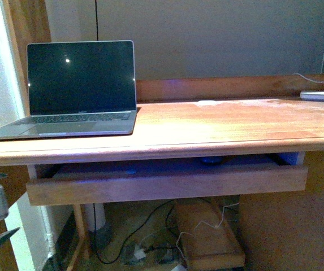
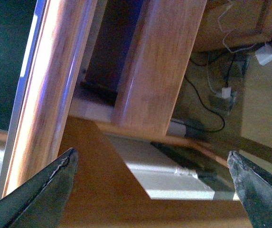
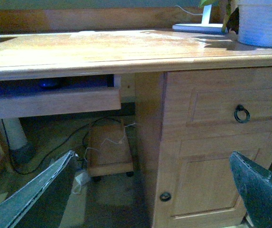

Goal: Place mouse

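while right gripper (image 3: 152, 156) hangs apart, mouse (image 3: 50, 84) occupies drawer (image 3: 55, 102)

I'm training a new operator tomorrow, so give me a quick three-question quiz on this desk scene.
1. True or false: the laptop stands open on the desk.
2. Multiple choice: the mouse lies A) beside the laptop, B) in the pulled-out tray under the desktop, C) on the floor.
3. Fill in: the left gripper and the right gripper are both ____, holding nothing.

Key: 1 true; 2 B; 3 open.
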You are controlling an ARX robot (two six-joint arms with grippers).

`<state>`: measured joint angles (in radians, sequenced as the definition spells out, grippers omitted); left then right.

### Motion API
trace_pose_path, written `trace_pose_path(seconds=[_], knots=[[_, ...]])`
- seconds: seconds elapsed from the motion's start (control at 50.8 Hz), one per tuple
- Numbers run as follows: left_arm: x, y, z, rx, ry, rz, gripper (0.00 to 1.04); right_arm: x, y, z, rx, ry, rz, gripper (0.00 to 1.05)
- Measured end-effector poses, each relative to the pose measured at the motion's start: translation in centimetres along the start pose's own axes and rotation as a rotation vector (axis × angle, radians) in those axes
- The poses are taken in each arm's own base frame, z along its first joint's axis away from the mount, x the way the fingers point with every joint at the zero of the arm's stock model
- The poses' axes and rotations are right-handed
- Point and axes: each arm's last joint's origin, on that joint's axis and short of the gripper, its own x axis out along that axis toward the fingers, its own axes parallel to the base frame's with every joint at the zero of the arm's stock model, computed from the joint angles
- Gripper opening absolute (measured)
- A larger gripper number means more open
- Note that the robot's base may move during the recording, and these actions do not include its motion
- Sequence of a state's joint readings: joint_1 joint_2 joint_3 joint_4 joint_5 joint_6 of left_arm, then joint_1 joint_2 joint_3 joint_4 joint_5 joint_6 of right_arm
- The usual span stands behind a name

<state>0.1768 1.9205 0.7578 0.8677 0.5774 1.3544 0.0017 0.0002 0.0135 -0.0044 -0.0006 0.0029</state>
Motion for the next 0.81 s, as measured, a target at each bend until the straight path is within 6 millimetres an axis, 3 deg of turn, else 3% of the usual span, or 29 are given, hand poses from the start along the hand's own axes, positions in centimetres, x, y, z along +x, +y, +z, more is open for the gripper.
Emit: trace_pose_path(seconds=[0.098, 0.334, 0.63, 0.807], knots=[[3.0, 0.3, 0.3, 0.020, -0.045, -0.032, 0.97, 0.0, 0.0, 0.0, 0.000, 0.000, 0.000, 0.97], [7.4, -0.3, -0.3, 0.067, -0.094, -0.095, 0.97, 0.0, 0.0, 0.0, 0.000, 0.000, 0.000, 0.97], [8.5, -1.1, -1.5, 0.173, -0.121, -0.150, 0.97, 0.0, 0.0, 0.0, 0.000, 0.000, 0.000, 0.97], [7.1, -1.5, 0.1, 0.074, -0.050, -0.297, 0.97, 0.0, 0.0, 0.0, 0.000, 0.000, 0.000, 0.97]])
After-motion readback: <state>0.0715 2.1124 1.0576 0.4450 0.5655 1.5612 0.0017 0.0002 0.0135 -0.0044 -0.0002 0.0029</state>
